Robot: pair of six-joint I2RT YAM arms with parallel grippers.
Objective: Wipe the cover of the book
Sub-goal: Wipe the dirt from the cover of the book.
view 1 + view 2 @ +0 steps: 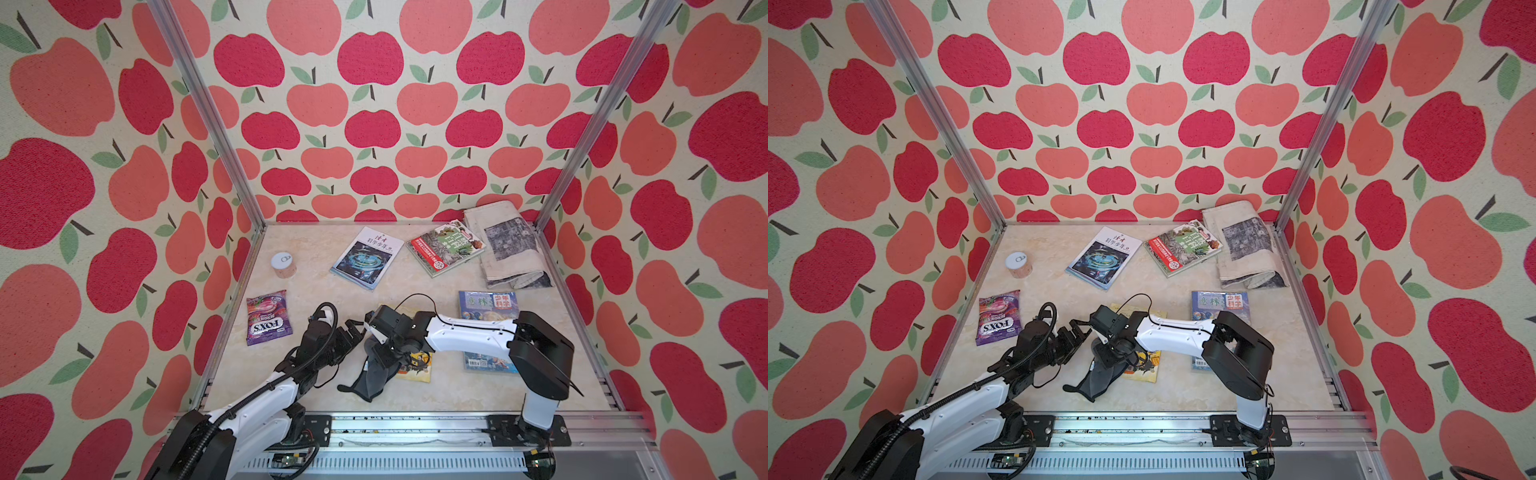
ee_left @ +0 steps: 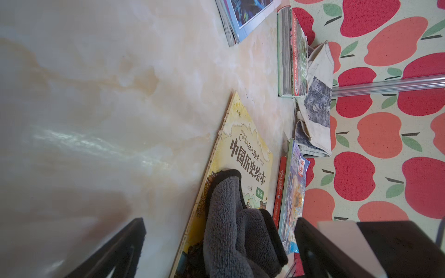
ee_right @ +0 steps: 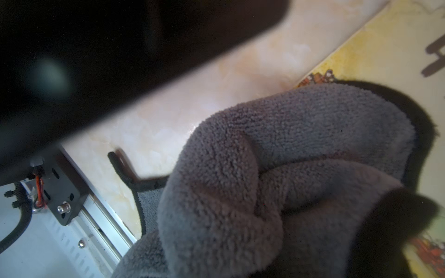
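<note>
Directly beneath the right gripper (image 1: 376, 359), a thin yellow Chinese-history picture book (image 2: 243, 144) is lying flat on the marble-look tabletop (image 1: 316, 299). Its long axis is running from the front rail (image 1: 415, 430) toward the back wall (image 1: 374, 124), tilting slightly. The title end is pointing at the back wall and the illustrated foot is facing the robot.

The right gripper is pointing downward and pinching a bunched grey microfibre cloth (image 3: 289, 144) with black trim. The cloth is resting on the cover's left side and spilling off the book's near edge onto the tabletop. The right arm (image 1: 469, 332) is crossing over the book, hiding most of the cover in both top views.

Just left of that gripper, the left gripper (image 1: 358, 328) is hovering off the book's left edge, jaws spread wide and holding nothing.

To the right gripper's right, a blue science magazine (image 1: 488, 309) is lying partly under the arm. Well beyond the gripper, toward the back wall, are lying a magazine with a blue swirl cover (image 1: 368, 257), a green-and-red book (image 1: 444, 248) and a folded printed cloth bag (image 1: 511, 245). Left of the left gripper, a purple Fox's Berries candy bag (image 1: 268, 318) is lying flat. Beyond it, a small jar with a pull-ring lid (image 1: 284, 266) is standing upright.
</note>
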